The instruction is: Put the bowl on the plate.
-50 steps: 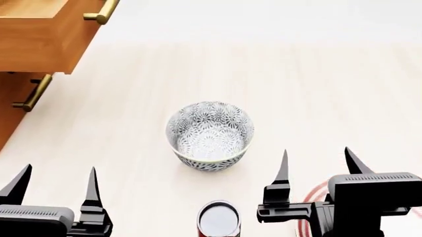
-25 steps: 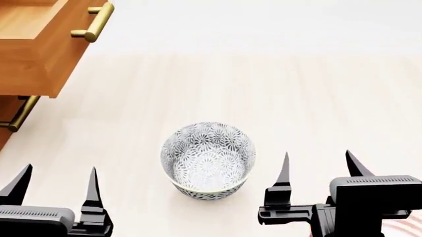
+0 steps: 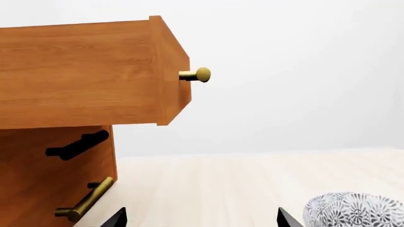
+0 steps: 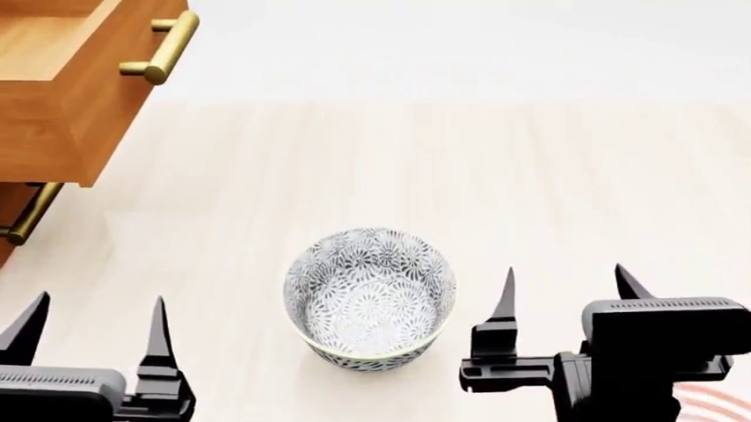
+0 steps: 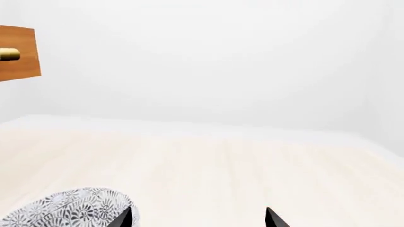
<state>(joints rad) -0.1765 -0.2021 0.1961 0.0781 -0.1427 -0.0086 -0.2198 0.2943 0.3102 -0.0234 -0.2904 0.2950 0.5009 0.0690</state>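
The bowl (image 4: pixel 369 299), white with a grey-blue floral pattern, stands upright on the pale wooden floor in the head view, between my two grippers. My left gripper (image 4: pixel 91 327) is open at the lower left, apart from the bowl. My right gripper (image 4: pixel 565 297) is open just right of the bowl, nothing between its fingers. Only a sliver of the plate (image 4: pixel 716 403), with red rings, shows at the lower right corner behind the right gripper. The bowl's top (image 3: pixel 353 209) shows beside my left gripper (image 3: pixel 200 219) in the left wrist view. In the right wrist view the bowl (image 5: pixel 69 208) sits beside my right gripper (image 5: pixel 198 218).
A wooden cabinet with an open drawer (image 4: pixel 65 79) and brass handles (image 4: pixel 158 48) stands at the far left. A lower handle (image 4: pixel 30 215) juts out below it. In the left wrist view the drawer (image 3: pixel 94 71) overhangs the floor.
The view has shifted forward: the bowl sits lower and nearer between the grippers, and the red can has left the picture. Less of the plate shows. Both grippers stay open.
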